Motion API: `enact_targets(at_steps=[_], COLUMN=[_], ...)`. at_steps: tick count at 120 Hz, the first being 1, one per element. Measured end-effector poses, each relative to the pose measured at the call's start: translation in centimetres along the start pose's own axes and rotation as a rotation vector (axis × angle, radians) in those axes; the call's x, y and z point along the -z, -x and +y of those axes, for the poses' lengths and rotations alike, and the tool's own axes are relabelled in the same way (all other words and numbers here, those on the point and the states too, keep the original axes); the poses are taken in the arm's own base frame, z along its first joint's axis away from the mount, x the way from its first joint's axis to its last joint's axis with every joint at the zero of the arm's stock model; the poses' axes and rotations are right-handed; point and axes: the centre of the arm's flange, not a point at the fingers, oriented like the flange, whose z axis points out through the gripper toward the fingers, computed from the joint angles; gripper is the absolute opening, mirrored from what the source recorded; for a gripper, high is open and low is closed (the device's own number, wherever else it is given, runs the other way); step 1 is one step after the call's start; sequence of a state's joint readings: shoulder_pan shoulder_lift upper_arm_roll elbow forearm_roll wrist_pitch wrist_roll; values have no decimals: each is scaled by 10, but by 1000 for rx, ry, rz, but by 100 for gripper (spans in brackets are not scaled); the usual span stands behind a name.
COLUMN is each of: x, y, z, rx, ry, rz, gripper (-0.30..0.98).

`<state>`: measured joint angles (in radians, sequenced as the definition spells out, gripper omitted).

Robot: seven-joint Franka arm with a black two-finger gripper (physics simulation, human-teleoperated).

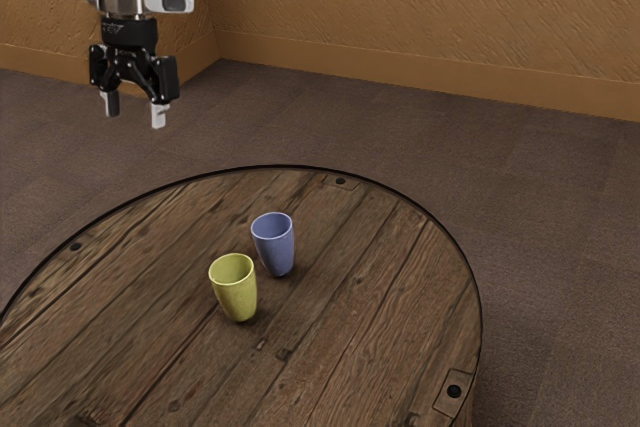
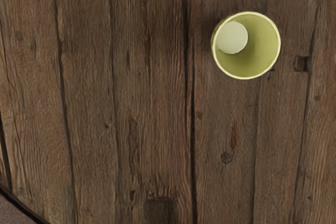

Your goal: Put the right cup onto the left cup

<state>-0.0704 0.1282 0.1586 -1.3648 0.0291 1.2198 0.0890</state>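
My gripper (image 1: 134, 119) hangs high at the exterior view's upper left, its two fingers apart with nothing between them. Well below it, two cups stand upright on the round wooden table. The yellow-green cup (image 1: 236, 291) is nearer the camera; the blue cup (image 1: 275, 247) stands close behind it, a little toward the exterior view's right. In the wrist view the yellow-green cup (image 2: 262, 51) is seen from above, its mouth up and its inside bare.
The round table (image 1: 350, 347) has a dark rim and small metal fittings near its edge. Carpeted floor (image 1: 560, 247) surrounds it, and a tan wall (image 1: 420, 17) stands behind.
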Motion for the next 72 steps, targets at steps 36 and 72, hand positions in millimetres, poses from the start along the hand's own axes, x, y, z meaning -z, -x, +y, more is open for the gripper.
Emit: enact_targets(at_steps=[36, 72], x=[-111, -200], y=[-61, -164], z=[2, 25], rx=[-35, -54], ry=[7, -10], rz=[47, 124], gripper=[69, 69])
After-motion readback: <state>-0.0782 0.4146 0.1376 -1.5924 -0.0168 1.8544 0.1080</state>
